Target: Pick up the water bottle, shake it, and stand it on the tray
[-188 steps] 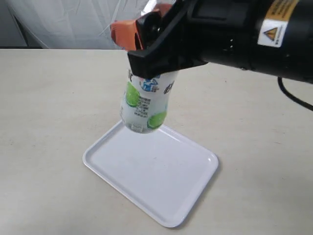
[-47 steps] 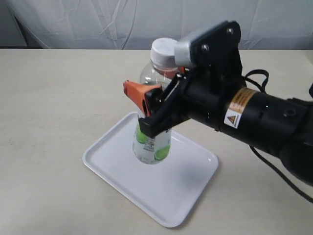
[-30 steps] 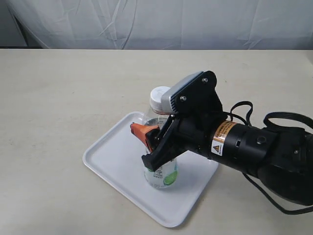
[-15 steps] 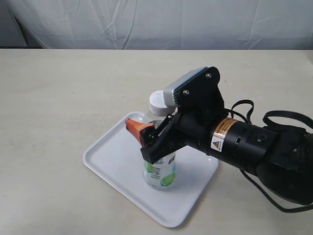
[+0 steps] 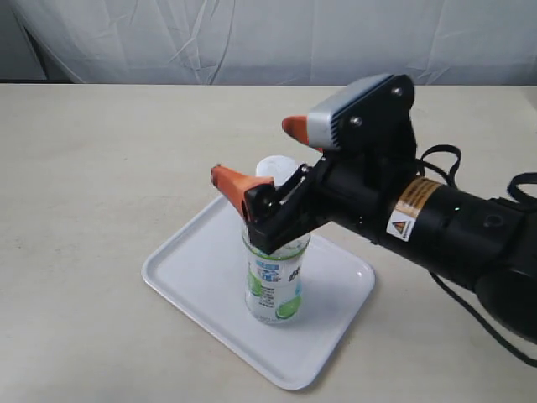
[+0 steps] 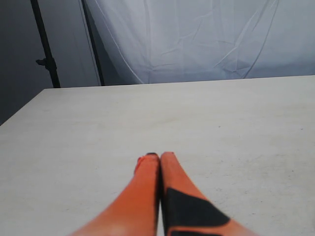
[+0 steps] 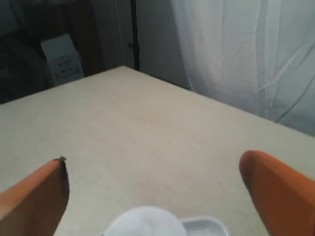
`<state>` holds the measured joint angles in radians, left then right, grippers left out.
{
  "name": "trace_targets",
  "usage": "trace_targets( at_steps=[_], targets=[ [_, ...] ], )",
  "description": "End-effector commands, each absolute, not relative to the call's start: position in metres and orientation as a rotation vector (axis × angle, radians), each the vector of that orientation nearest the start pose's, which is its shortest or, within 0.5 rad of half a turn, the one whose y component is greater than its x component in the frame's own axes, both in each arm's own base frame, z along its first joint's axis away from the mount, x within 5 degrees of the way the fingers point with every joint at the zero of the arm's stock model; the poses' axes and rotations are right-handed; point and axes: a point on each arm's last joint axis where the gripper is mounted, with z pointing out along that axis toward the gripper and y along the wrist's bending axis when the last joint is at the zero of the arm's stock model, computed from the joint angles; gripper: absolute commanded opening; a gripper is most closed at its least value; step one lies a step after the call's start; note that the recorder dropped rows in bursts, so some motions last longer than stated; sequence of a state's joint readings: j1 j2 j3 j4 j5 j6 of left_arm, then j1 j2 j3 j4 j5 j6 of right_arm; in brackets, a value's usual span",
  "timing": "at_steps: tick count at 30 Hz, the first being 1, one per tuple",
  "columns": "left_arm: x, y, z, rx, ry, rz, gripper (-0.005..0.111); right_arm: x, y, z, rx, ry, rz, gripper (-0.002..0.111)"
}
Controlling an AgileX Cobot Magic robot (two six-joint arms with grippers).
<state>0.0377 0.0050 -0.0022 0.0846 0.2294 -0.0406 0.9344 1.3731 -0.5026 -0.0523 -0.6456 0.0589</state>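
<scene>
The water bottle [image 5: 276,281] stands upright on the white tray [image 5: 197,277], its white cap [image 5: 274,169] showing between the orange fingers. My right gripper [image 5: 263,155] is open and sits higher than the bottle's shoulder, one finger on each side of the cap, touching nothing. In the right wrist view the cap [image 7: 144,222] lies low between the two spread fingers of the gripper [image 7: 153,169], with a corner of the tray [image 7: 206,227] behind it. My left gripper [image 6: 160,156] is shut and empty over bare table, away from the bottle.
The beige table [image 5: 92,168] spreads around the tray. A white curtain [image 5: 252,38] hangs along the far edge. A dark stand [image 6: 45,44] is beyond the table's corner in the left wrist view, and a small box [image 7: 63,60] shows in the right wrist view.
The right gripper lowered the bottle onto the tray, then opened, let go and rose. The bottle now stands on its own.
</scene>
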Motion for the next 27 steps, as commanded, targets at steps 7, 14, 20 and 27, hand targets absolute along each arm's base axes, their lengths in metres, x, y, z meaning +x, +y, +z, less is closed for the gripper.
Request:
trace_targets(
  at_steps=[7,14,20,27],
  targets=[
    [0.055,0.004,0.193,-0.011,1.708,0.077,0.000,0.144,0.180,0.286,-0.651,1.473,0.645,0.027],
    [0.055,0.004,0.193,-0.011,1.708,0.077,0.000,0.139,0.154,0.290,-0.643,1.620,0.539,-0.001],
    [0.055,0.004,0.193,-0.011,1.708,0.077,0.000,0.146,0.130,0.296,-0.565,1.653,0.414,-0.001],
    [0.055,0.004,0.193,-0.011,1.708,0.077,0.000,0.154,0.100,0.301,-0.457,1.679,0.264,-0.001]
  ],
)
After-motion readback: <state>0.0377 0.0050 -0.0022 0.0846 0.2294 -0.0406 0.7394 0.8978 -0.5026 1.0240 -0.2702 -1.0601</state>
